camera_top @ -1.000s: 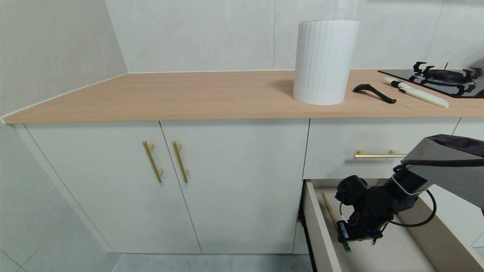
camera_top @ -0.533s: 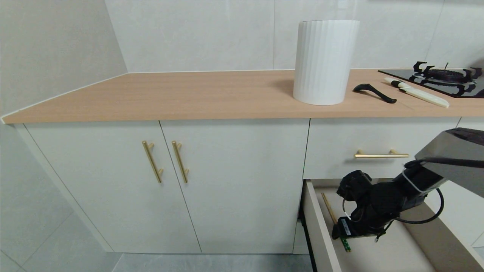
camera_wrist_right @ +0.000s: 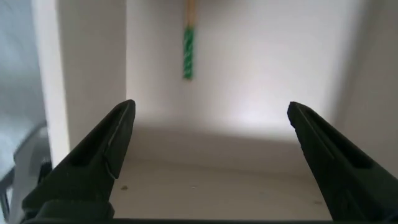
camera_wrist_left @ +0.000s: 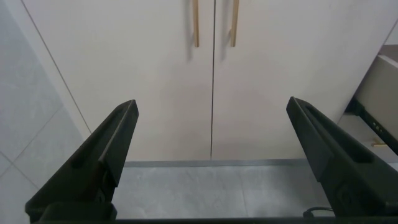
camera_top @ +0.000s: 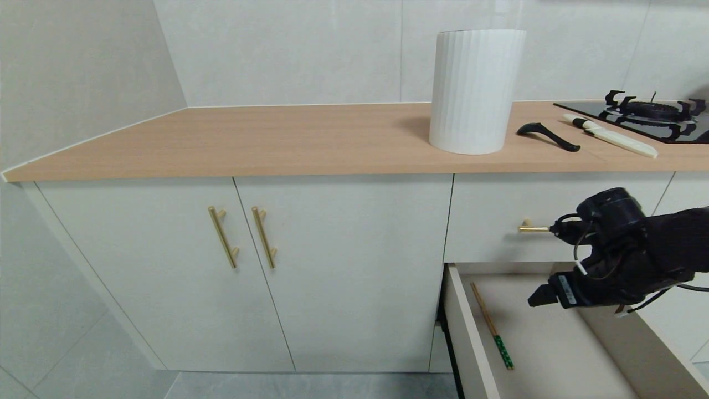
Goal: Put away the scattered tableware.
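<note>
A pair of chopsticks lies in the open drawer [camera_top: 464,327] along its left wall, the right gripper [camera_top: 543,298] hangs above it spread wide and empty, and a black utensil [camera_top: 548,136] and a knife [camera_top: 609,136] at the countertop's [camera_top: 277,138] right end are not yet stowed.

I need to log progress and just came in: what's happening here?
The robot is tidying tableware into the open drawer. A pair of chopsticks lies inside it along the left wall, and the right gripper hovers above the drawer, open and empty. A black utensil and a knife lie on the counter, not yet put away. The left gripper is open too, low in front of the cabinet doors.
</note>
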Controlling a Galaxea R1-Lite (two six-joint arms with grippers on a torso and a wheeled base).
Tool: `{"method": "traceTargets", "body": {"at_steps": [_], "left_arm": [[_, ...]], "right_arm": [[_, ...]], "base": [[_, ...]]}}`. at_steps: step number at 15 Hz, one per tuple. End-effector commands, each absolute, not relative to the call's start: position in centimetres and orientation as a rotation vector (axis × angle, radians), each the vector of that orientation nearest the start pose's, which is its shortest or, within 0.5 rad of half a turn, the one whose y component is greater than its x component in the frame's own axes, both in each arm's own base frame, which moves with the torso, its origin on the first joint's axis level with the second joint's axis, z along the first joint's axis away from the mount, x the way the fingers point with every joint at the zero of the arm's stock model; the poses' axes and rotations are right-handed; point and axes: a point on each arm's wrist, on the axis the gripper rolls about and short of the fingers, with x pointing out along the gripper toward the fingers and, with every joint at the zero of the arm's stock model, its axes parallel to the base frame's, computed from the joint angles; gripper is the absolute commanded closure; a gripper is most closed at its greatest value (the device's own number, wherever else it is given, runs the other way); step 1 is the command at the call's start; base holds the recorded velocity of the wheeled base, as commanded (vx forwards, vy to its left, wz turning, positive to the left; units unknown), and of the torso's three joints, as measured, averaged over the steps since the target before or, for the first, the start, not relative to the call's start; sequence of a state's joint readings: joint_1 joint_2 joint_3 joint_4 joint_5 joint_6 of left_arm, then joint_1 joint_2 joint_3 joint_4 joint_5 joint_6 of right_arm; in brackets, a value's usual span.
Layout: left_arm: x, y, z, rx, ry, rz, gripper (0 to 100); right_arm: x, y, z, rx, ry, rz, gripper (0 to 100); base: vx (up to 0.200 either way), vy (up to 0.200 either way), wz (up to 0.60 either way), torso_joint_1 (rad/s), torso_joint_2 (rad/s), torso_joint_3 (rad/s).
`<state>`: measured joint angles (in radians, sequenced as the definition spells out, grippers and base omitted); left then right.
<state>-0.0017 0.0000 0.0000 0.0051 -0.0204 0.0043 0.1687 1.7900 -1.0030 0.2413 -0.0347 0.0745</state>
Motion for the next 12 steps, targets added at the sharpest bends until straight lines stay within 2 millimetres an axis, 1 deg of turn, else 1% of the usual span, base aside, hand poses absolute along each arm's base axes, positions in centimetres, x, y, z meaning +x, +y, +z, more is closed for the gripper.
{"method": "traceTargets", "body": {"at_steps": [1, 3, 6, 12], "left_arm": [[-2.28, -0.04, 7.50, 0.005, 0.005, -0.021, 0], [-2.28, -0.04, 7.50, 0.005, 0.005, -0.021, 0], [-2.28, -0.04, 7.49, 0.005, 0.006, -0.021, 0], [-2.28, -0.04, 7.49, 0.005, 0.006, -0.021, 0]], "right_arm": [[27.76, 3.18, 16.38, -0.018, 0.926, 0.053, 0], [27.64, 2.61, 16.74, -0.007, 0.911, 0.038, 0], [27.37, 2.55, 17.13, -0.016, 0.897, 0.046, 0], [27.17, 2.53, 17.30, -0.020, 0.891, 0.048, 0]], "base": [[0.000, 0.000, 0.00, 0.000, 0.00, 0.000], [0.000, 0.000, 0.00, 0.000, 0.00, 0.000], [0.000, 0.000, 0.00, 0.018, -0.17, -0.243], [0.000, 0.000, 0.00, 0.107, -0.47, -0.337]]}}
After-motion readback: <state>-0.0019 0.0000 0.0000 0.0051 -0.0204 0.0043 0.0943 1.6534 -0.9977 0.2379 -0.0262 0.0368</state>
